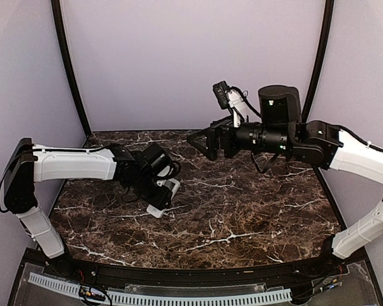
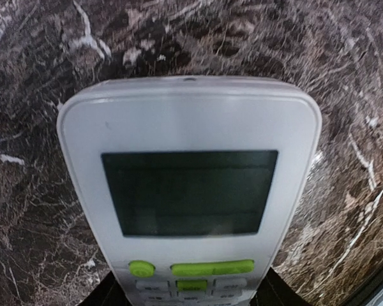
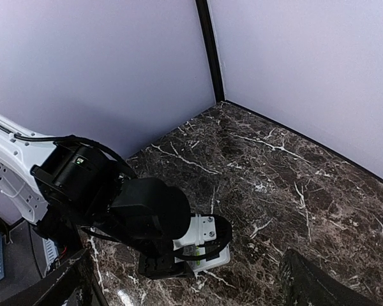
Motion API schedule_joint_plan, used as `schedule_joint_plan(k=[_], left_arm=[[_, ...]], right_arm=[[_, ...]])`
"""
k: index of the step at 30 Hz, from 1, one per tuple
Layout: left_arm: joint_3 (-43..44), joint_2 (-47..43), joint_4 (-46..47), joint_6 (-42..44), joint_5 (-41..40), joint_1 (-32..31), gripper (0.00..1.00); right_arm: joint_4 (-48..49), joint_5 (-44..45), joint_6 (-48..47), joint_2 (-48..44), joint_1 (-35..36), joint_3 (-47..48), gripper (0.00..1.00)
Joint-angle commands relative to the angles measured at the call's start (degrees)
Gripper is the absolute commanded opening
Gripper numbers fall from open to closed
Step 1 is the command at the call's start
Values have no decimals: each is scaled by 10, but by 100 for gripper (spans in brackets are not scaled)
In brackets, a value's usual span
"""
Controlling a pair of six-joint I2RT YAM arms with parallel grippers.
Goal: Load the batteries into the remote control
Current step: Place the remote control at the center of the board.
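The white remote control (image 2: 188, 127) fills the left wrist view, face up, with a dark screen and green buttons. My left gripper (image 2: 188, 298) is shut on its button end, with a dark finger (image 2: 105, 294) at each side. In the top view the left gripper (image 1: 162, 193) holds the remote control (image 1: 157, 210) low over the marble table at left centre. My right gripper (image 1: 200, 143) hangs open and empty above the back of the table, up and to the right of the remote. Its wrist view looks down on the remote control (image 3: 216, 260). The batteries are out of view.
The dark marble table (image 1: 242, 210) is ringed by pale lilac walls with black corner posts (image 1: 69, 64). A white slotted strip (image 1: 179, 297) runs along the near edge. The left arm (image 3: 83, 178) reaches across the table's left side.
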Motion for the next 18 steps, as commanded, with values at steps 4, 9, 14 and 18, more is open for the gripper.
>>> schedule_joint_plan(k=[4,9,14,18], left_arm=[[60,74,-103,17,36,-1,5],[93,132,-124,34,78,-1,19],[110,166,-121,52,86,-1,41],[110,172,-115,58,70,0,55]], right_arm=[[-27,-3,10,14,-1,3,99],[-31,-12,12,21,-1,3,99],[-40,-5,16,25,0,6,99],[-46,2,19,28,-1,6,99]])
